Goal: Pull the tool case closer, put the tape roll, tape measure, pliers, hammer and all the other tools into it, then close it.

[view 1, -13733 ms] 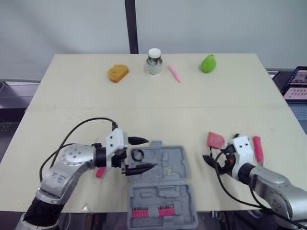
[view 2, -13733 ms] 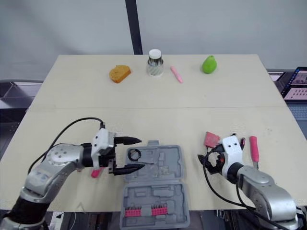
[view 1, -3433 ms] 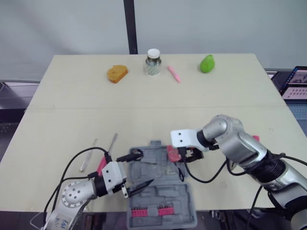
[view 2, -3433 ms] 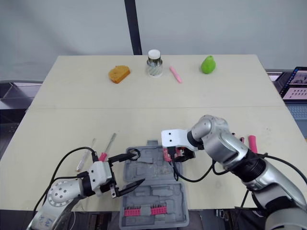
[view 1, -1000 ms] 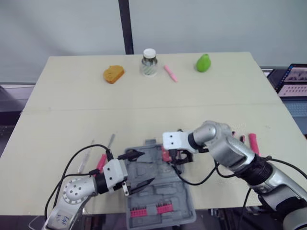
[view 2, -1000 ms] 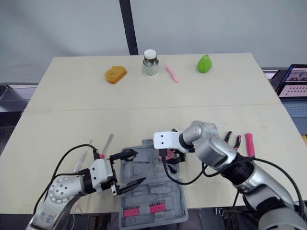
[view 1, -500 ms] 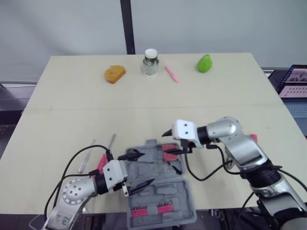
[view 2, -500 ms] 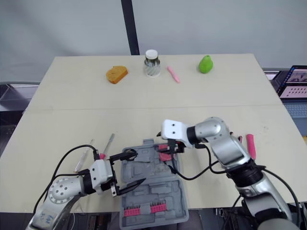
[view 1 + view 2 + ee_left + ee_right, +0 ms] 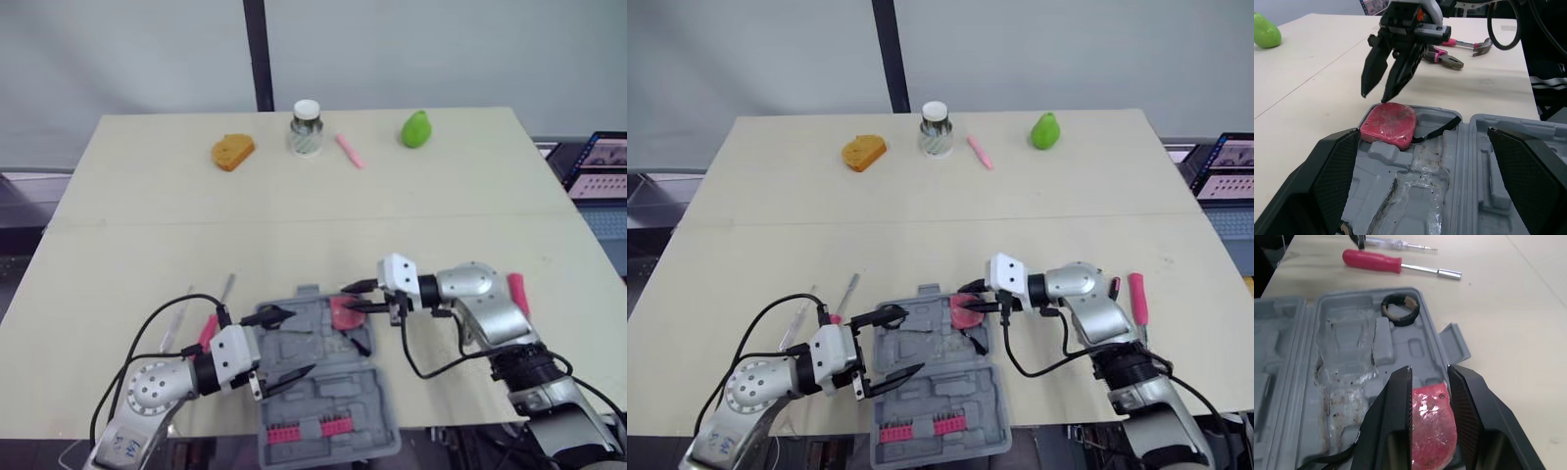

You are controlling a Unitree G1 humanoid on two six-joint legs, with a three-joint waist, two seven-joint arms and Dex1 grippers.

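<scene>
Now: tape measure down, right-side tools next

Broadly, the pale wooden table [image 9: 294, 225] has open room across its middle. The open grey plastic tool case [image 9: 333, 397] sits at the near edge, and its lid hangs over that edge.

The right gripper [image 9: 1376, 94] is released. Its fingers are parted and poised just above the far right corner of the tray. The left gripper [image 9: 299, 341] is spread wide over the tray's left side and holds nothing.

The pink-handled hammer [image 9: 1476, 45] and the pink-and-black pliers [image 9: 1445, 57] lie on the table beyond the right forearm, on its outer side. This puts them behind the right gripper's reach line. The hammer's handle runs roughly toward and away from the robot. The right arm is clearly the nearer one, so it would likely have to draw back and swing outward.

A red-handled screwdriver [image 9: 1376, 260] and a clear-handled screwdriver [image 9: 1396, 243] lie left of the case, nearer the left arm.

The flat red tape measure [image 9: 1388, 123] rests in the tray's far right corner. The black tape roll [image 9: 1400, 309] sits in the far left pocket.
</scene>
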